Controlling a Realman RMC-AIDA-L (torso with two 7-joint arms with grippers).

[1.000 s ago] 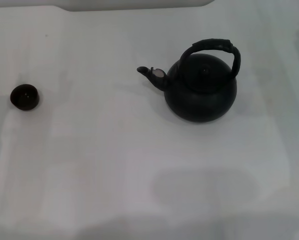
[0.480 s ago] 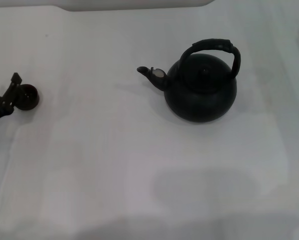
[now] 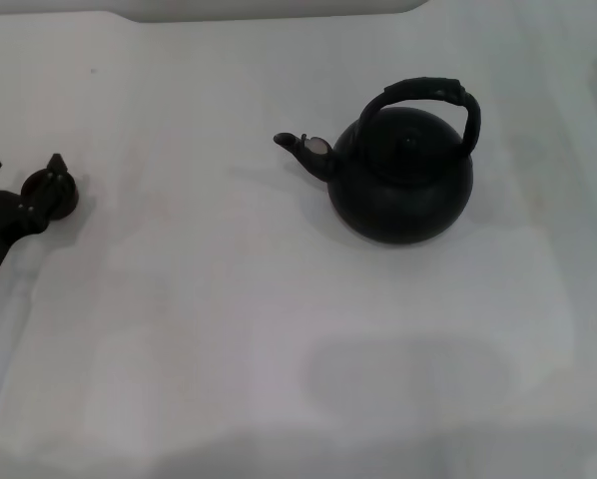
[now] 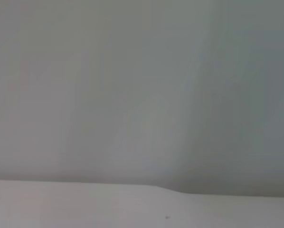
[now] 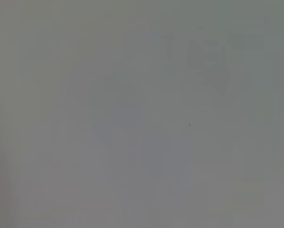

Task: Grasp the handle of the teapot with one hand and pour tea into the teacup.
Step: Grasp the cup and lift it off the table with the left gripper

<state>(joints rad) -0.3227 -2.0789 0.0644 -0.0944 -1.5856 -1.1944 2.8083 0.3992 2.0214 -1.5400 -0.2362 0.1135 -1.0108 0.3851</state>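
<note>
Nothing is poured yet: the teapot [image 3: 402,178] sits untouched, its handle [image 3: 425,95] free, while the left hand [image 3: 24,168], fingers spread, hovers at the teacup [image 3: 57,195]; the right hand is out of sight.

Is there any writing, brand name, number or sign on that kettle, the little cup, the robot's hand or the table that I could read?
None: no readable text in any view.
The teapot, its handle and pale-tipped spout: plain matte black, no mark.
The teacup: plain dark, partly behind the left gripper, which shows no label.
The table: bare white, no print.
Both wrist views show only blank pale surface.
</note>
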